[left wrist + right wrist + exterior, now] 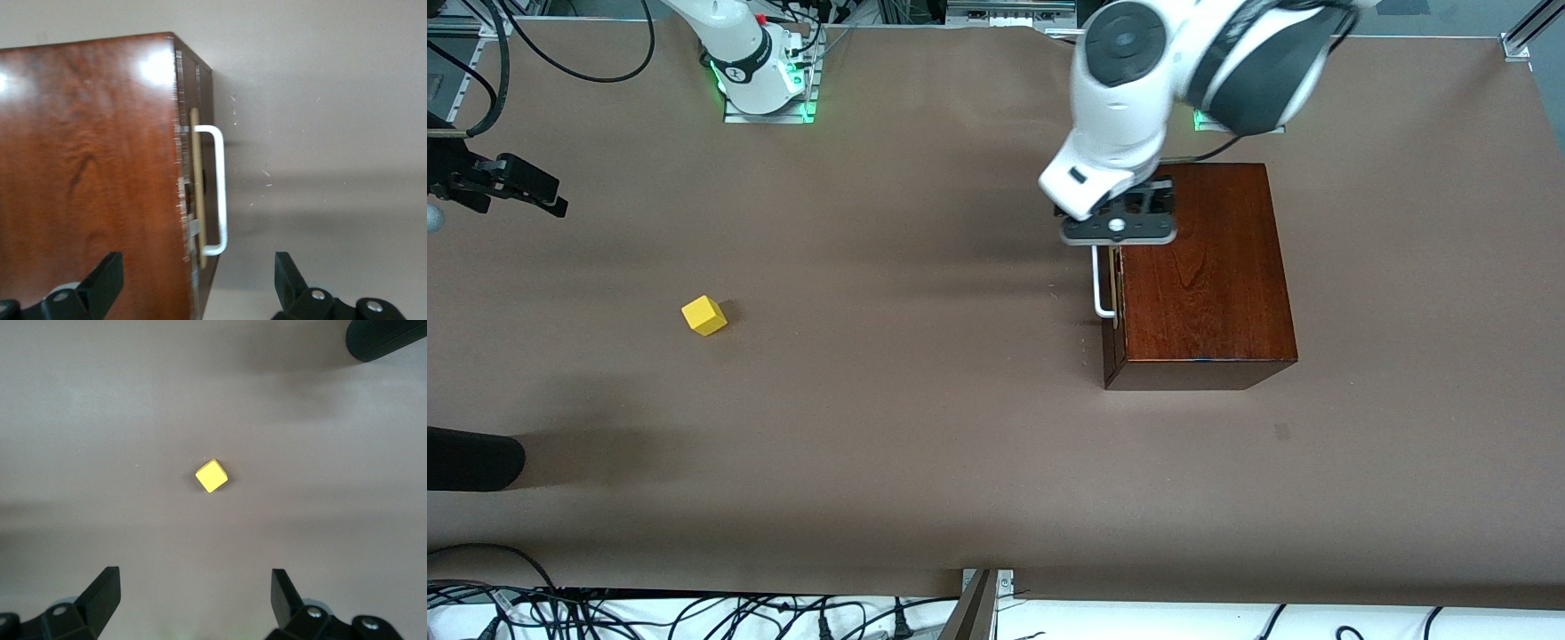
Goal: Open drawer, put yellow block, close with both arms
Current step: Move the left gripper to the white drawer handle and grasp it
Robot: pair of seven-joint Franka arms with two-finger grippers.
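Observation:
The dark-wood box (1200, 276) stands toward the left arm's end of the table. Its drawer (1112, 293) is pushed in, and the white bar handle (1101, 286) faces the right arm's end. My left gripper (1117, 233) hangs open over the box's handle edge. In the left wrist view its fingers (101, 281) straddle the box top (87, 167) and the handle (218, 193) without touching them. The yellow block (704, 315) lies on the table toward the right arm's end. My right gripper (538, 191) is open and empty, up in the air, with the block (211, 475) ahead of its fingers (100, 597).
A black rounded object (471, 458) juts in at the table's edge at the right arm's end, nearer to the front camera than the block; it also shows in the right wrist view (387, 337). Cables lie along the table's front edge (694, 613). The brown table cover (916, 400) is bare between block and box.

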